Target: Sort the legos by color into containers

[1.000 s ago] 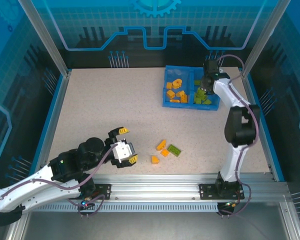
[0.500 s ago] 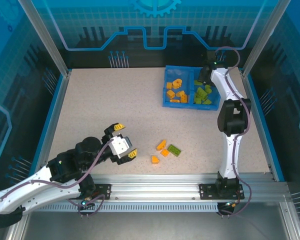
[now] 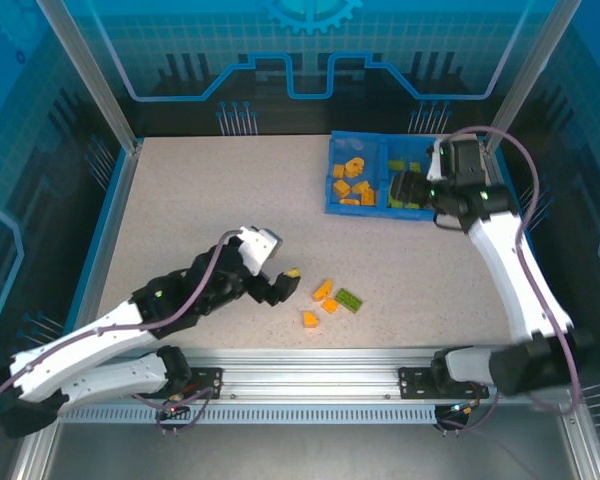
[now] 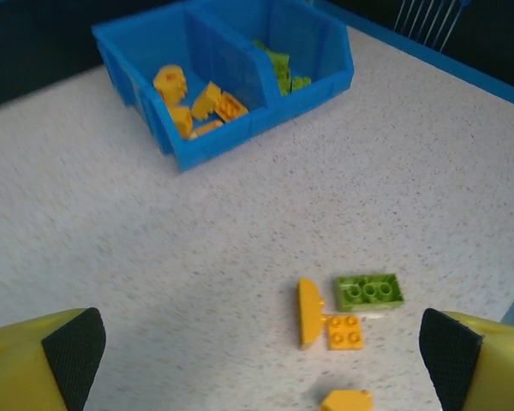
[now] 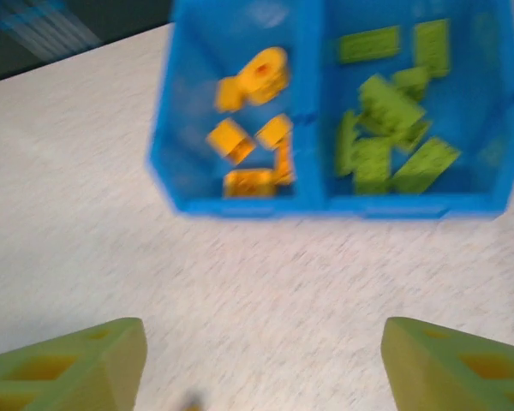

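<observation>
left gripper (image 3: 278, 283) is spread wide, nothing betw its fingers. right gripper (image 3: 407, 188) also stands open & empty, by the near edge of the blue tray (image 3: 329, 190) at far right. tray's left compartment holds orange legos (image 3: 352, 183), right one holds lime-green legos (image 5: 394, 137), no mixing seen. four loose pcs lie on the table (image 3: 200, 200) just right of left gripper, well apart from tray: one green brick (image 4: 369, 291) w/ three orange bricks (image 4: 309, 312) close by, ahead of its fingers in left wrist view.
</observation>
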Robot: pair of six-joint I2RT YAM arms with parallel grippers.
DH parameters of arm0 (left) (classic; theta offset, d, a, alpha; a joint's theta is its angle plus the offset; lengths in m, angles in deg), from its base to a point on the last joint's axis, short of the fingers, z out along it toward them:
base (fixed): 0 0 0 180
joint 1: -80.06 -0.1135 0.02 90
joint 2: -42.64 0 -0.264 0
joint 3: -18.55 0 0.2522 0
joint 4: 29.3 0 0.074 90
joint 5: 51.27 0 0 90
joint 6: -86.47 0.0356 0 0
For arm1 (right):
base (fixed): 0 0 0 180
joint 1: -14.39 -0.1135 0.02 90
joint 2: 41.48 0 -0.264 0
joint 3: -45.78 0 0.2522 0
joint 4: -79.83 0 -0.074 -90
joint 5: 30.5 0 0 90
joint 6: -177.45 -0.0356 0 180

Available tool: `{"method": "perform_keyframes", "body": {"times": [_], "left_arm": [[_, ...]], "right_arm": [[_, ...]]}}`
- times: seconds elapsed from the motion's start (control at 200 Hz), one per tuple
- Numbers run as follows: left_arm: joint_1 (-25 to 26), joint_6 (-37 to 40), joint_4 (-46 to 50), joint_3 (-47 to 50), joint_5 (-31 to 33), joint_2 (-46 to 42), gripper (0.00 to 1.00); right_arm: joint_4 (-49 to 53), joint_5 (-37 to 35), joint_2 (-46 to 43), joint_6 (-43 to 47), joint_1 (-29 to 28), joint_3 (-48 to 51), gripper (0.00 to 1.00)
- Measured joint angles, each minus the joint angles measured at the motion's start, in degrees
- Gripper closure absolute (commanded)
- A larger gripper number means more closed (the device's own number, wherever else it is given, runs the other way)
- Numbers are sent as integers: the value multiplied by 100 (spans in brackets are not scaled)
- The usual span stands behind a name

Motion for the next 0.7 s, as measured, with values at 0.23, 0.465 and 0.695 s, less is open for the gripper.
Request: {"method": "perform_keyframes", "body": {"times": [0.23,0.465,0.695], "left_arm": [[0,-1368,378,-713,-540,1993,4],[0,-1878,494,-1080,-911,3585,15],[0,-2087,496,-1526,-1032,4653,35]], "right_arm": [[229,1314,-1893,116,-662,1698,3],[529,2275,-2966,-306,-745,2850,0],[573,2553,-3230,-623,-885,3222,0]]}}
